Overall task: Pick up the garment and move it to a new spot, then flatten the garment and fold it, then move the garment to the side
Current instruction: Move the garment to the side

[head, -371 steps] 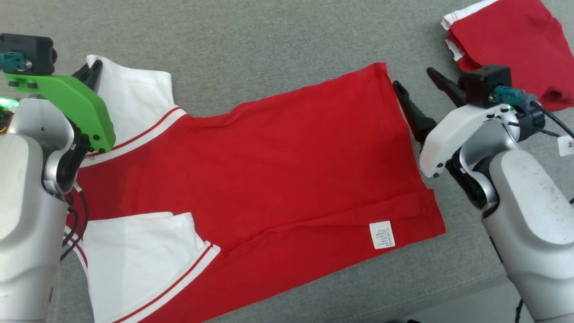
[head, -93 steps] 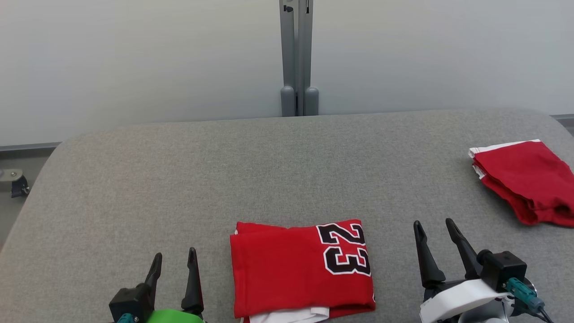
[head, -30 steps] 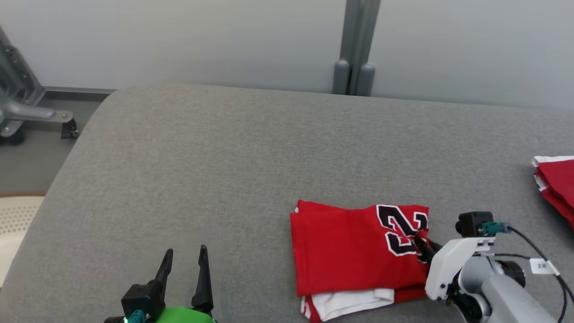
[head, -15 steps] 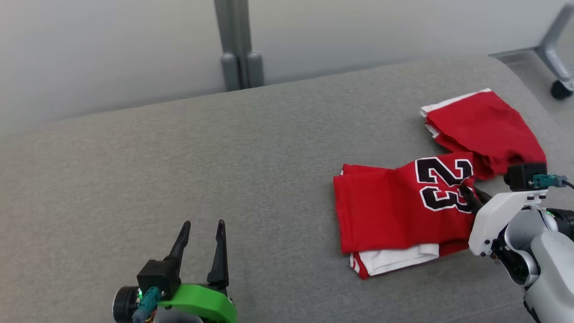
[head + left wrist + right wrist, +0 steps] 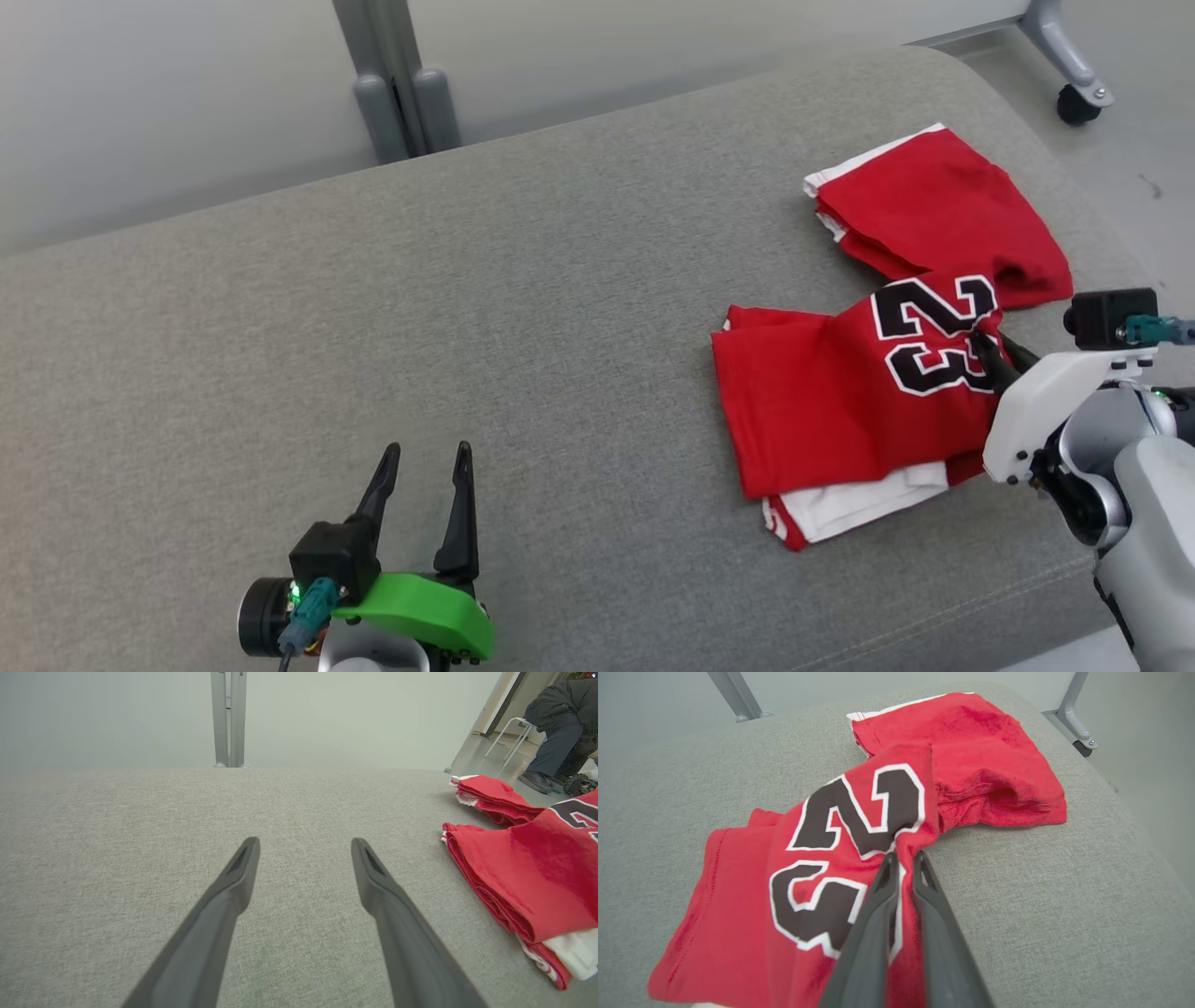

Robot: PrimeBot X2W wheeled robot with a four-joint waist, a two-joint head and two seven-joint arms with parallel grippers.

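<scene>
The folded red garment (image 5: pixel 845 411) with a black "23" and a white layer showing underneath lies at the right of the grey surface. My right gripper (image 5: pixel 991 347) is shut on its right edge by the number, pinching the cloth between both fingers (image 5: pixel 903 861) and lifting that edge a little. The garment (image 5: pixel 822 858) overlaps the near edge of a second folded red garment (image 5: pixel 934 210). My left gripper (image 5: pixel 425 459) stands open over bare grey fabric at the lower left, well apart from the garment (image 5: pixel 528 882), with nothing between its fingers (image 5: pixel 243 868).
The second red garment (image 5: pixel 971 751) lies near the surface's far right corner (image 5: pixel 990 84). A grey post (image 5: pixel 397 84) rises behind the surface, and a wheeled leg (image 5: pixel 1074 93) stands on the floor at right. A seated person (image 5: pixel 560 723) is in the background.
My right gripper has dragged the garment right and farther back until it overlaps the other red garment. The head camera has swung right. The left gripper has opened.
</scene>
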